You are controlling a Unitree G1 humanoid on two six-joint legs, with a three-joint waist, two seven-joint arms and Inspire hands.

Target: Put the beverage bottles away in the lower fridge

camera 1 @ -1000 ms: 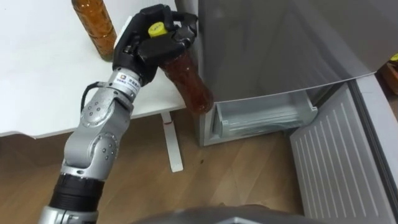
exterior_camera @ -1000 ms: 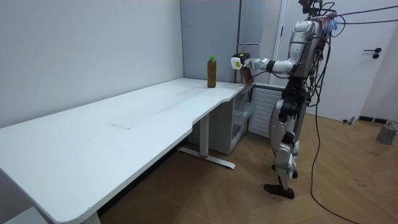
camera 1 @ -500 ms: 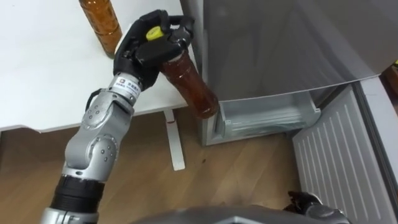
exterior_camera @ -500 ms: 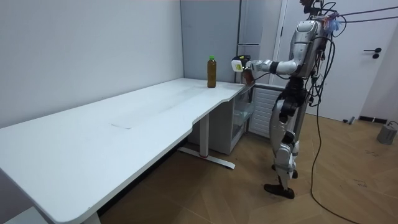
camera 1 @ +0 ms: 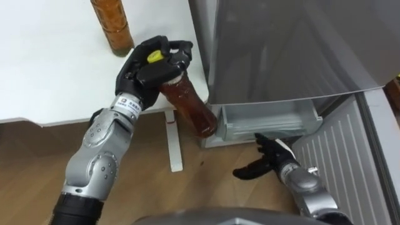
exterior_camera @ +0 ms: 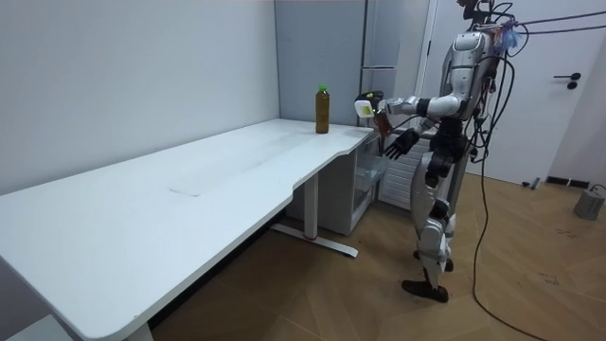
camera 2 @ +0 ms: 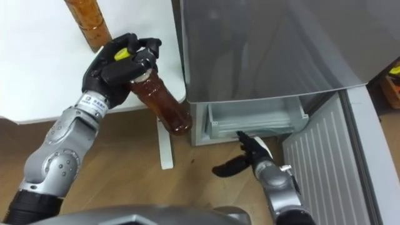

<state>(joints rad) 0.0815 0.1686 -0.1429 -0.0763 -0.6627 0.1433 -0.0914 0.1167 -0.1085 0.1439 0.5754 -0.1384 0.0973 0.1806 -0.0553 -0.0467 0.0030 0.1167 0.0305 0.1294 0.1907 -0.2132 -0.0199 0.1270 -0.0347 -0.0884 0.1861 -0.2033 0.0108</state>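
Rt hand (camera 1: pixel 274 160) has come up at 5 o'clock, fingers spread, empty. Lt hand (camera 1: pixel 145 67), 11 o'clock, is curled tight round the cap end of the drink bottle (camera 1: pixel 192 105). It hangs tilted, base near the open lower fridge (camera 1: pixel 269 117) at its 3 o'clock. Looks full, so bottom-heavy; smooth stiff plastic, prob. slippery, so better held mid-body. No readable label. Second bottle (camera 1: pixel 111 25) stands on table (camera 1: pixel 44 69), 11 o'clock.
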